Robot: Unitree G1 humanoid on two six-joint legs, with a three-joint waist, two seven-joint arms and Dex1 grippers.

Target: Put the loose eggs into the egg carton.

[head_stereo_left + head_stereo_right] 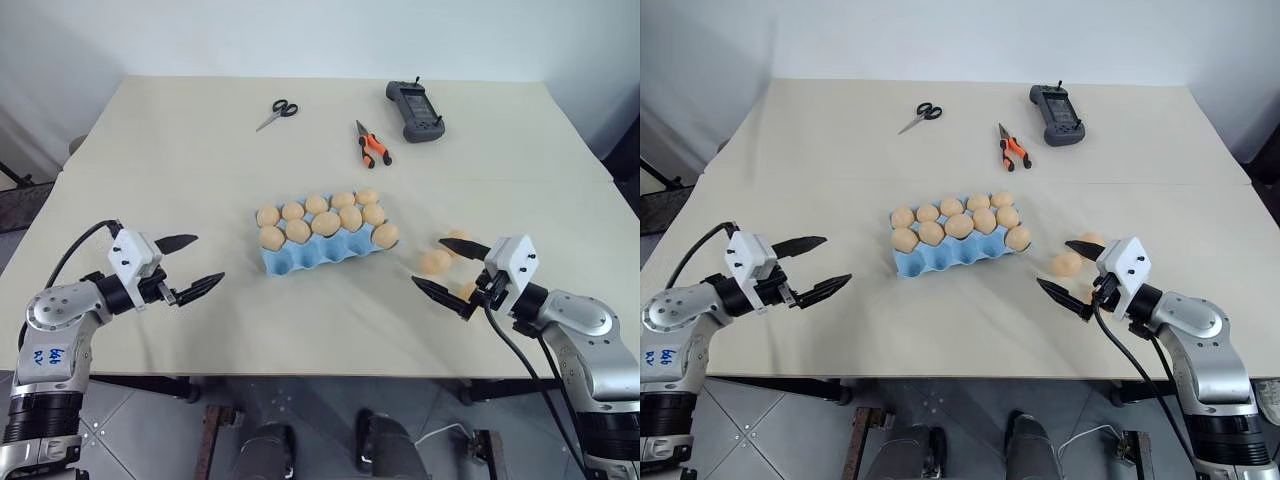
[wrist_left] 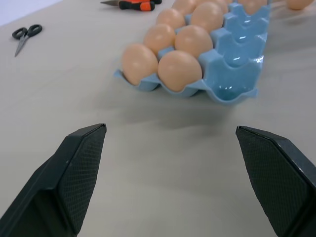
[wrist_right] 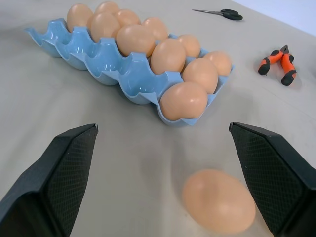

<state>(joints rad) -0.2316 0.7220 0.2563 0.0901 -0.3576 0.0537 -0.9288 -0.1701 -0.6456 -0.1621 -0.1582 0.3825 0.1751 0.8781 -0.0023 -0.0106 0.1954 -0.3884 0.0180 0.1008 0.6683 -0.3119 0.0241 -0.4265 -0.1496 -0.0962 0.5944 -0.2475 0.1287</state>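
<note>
Right wrist view: the right hand point(image 3: 160, 180) is held wide open high above a loose egg point(image 3: 218, 200) on the surface point(image 1: 180, 170), near the egg carton point(image 1: 300, 257). The left hand point(image 1: 193, 265) is open, empty. Fingers should be closed gently across its middle, then an empty near-row cup chosen.

We see one loose egg point(image 1: 467, 290) mostly hidden behind the right gripper point(image 1: 452, 272), showing just beside its lower finger. The egg carton point(image 2: 232, 54) is wholly within the picture.
</note>
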